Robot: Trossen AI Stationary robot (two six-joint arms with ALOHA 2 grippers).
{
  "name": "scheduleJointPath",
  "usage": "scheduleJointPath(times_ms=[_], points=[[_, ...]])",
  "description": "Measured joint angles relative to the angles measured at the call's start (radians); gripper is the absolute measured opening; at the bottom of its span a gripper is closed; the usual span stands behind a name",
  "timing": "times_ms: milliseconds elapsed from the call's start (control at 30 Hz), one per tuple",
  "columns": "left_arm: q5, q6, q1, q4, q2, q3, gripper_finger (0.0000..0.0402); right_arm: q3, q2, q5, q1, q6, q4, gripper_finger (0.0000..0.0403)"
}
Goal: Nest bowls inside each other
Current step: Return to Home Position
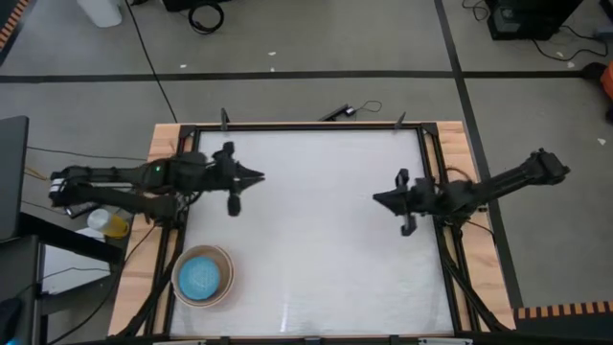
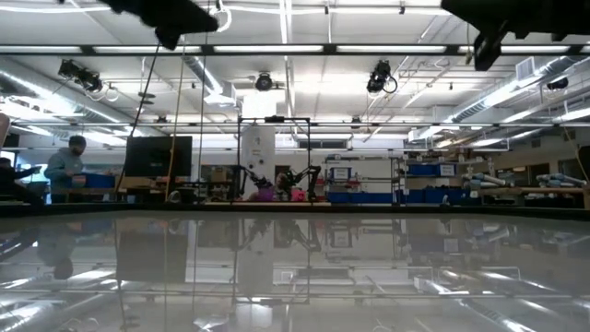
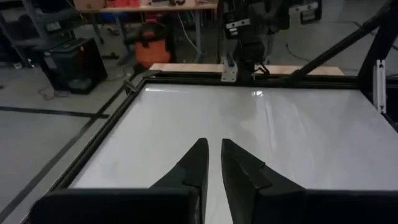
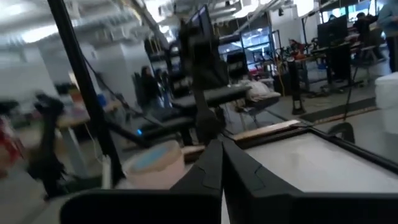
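The bowls (image 1: 202, 276) stand nested at the table's near left corner. The small blue one (image 1: 200, 276) sits inside a beige-peach rim (image 1: 228, 278); how many lie beneath does not show. The right wrist view shows the same stack (image 4: 154, 163). My left gripper (image 1: 259, 176) hovers over the left part of the white table, pointing toward the right edge, well beyond the bowls toward the far edge. Its fingers (image 3: 213, 144) are almost together with nothing between them. My right gripper (image 1: 376, 197) hovers at the right, pointing left, its fingers (image 4: 221, 142) shut and empty.
A black rail frame (image 1: 306, 126) rims the white table, with wooden boards outside it. The wide middle of the tabletop (image 1: 316, 220) lies between the two grippers. A pale bottle (image 1: 105, 222) stands off the table at the left. People work at benches in the room beyond.
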Motion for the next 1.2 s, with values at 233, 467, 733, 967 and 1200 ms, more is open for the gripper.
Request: scheduleJointPath(times_ms=[233,467,733,967,1200], points=[[0.016,-0.046,-0.008,0.066,-0.271,-0.248,0.0045,-0.031,-0.2,0.011,0.002,0.033,-0.214,0.0009],[0.017,-0.057,-0.008,0.081,-0.512,-0.397,0.0045,-0.031,-0.297,0.055,0.002,0.026,-0.373,0.0007],[0.051,-0.078,-0.008,0.237,-0.637,-0.587,0.0045,-0.128,-0.283,0.052,0.002,0.027,-0.241,0.0007],[0.062,-0.079,-0.008,0.309,-0.644,-0.667,0.0045,-0.204,-0.287,0.053,0.002,0.053,-0.229,0.0007],[0.062,-0.087,-0.008,0.408,-0.643,-0.743,0.0045,-0.209,-0.326,0.032,0.002,0.036,-0.242,0.0007]])
